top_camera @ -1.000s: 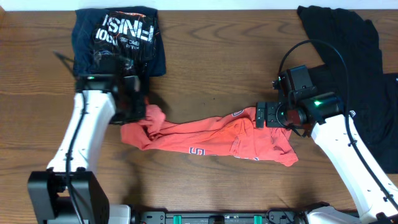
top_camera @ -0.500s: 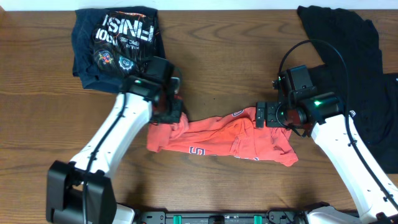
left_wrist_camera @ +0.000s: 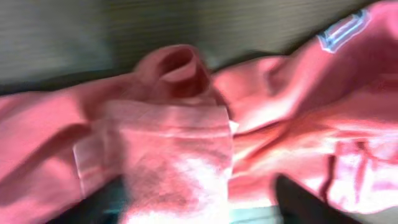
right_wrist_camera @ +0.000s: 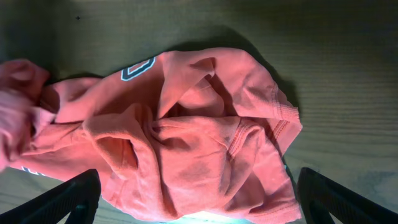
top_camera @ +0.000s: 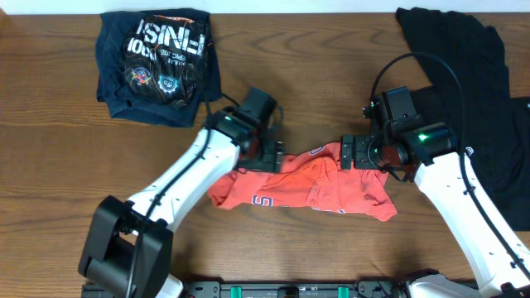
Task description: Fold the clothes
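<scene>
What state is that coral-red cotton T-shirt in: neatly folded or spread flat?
Neither. The coral-red cotton T-shirt lies bunched in a wrinkled strip on the brown wooden table, layers overlapping unevenly.

Left fingers (top_camera: 270,156) and right fingers (right_wrist_camera: 68,199) spread wide.

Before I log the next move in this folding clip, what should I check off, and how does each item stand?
1. Right claw open: ok, fingers wide apart, nothing between them.
2. Left claw free of the coral T-shirt: ok, let go, though fabric fills its wrist view.
3. T-shirt spread flat: not ok, bunched and creased.
4. T-shirt apart from the folded navy shirt: ok.
5. T-shirt fully on the table: ok.
</scene>
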Robot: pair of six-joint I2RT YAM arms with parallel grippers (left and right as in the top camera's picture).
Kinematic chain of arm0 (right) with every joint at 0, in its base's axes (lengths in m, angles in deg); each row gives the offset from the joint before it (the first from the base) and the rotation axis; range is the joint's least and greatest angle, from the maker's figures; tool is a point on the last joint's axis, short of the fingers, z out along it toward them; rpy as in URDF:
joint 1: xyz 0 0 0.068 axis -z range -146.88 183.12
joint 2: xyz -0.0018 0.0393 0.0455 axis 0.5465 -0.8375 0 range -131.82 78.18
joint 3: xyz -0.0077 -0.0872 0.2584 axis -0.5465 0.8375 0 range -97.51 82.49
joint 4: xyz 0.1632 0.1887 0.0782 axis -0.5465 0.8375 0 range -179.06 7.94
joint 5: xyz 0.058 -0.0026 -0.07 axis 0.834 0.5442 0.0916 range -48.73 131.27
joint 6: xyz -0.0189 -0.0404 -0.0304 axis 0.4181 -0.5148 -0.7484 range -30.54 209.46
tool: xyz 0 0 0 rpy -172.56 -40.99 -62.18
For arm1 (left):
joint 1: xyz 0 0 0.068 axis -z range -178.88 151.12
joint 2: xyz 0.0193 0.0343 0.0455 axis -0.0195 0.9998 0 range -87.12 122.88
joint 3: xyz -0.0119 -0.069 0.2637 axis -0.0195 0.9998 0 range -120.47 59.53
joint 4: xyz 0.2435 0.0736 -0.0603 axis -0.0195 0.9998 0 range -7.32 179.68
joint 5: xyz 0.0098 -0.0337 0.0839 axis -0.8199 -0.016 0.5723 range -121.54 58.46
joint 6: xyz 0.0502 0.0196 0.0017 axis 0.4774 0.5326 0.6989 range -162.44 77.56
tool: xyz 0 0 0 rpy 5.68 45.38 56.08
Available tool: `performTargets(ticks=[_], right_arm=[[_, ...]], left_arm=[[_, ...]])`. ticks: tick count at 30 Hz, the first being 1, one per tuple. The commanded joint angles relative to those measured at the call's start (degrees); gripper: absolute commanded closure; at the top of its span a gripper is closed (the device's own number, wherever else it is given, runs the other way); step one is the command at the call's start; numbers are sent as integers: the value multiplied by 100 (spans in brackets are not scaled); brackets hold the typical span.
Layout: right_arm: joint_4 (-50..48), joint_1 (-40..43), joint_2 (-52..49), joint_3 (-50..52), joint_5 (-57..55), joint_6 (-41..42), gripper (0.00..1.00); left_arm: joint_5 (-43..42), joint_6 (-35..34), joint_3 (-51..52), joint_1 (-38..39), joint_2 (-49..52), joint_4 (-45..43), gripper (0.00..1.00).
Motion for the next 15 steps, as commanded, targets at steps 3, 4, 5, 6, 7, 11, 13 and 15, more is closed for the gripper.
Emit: performTargets(ticks=[3,4,5,6,7,11,13,15], right_arm=[[-2,142,15,-55,33,120,2],[20,192,15,-55,79,170,2],[61,269,15,-55,149,205,3],[127,354,15,-55,227,240,4],[205,448,13,-52,310,238,4],[372,793,-11,63,691,232,3],[310,920,-50,254,894,234,3],[175,1034,-87,531,1060,238,1]], left_arm=[[-68,-149,61,358,9,-127,2],[-68,-149,59,376,7,-162,2],[-68,-175,39,369,-4,-166,2],[-72,-192,-2,334,-22,-155,2],[-76,-212,-72,286,-63,-103,2],[-66,-181,-374,35,-466,76,2],[-63,-81,-492,-111,-752,98,2],[-59,33,-573,-297,-1080,94,2]])
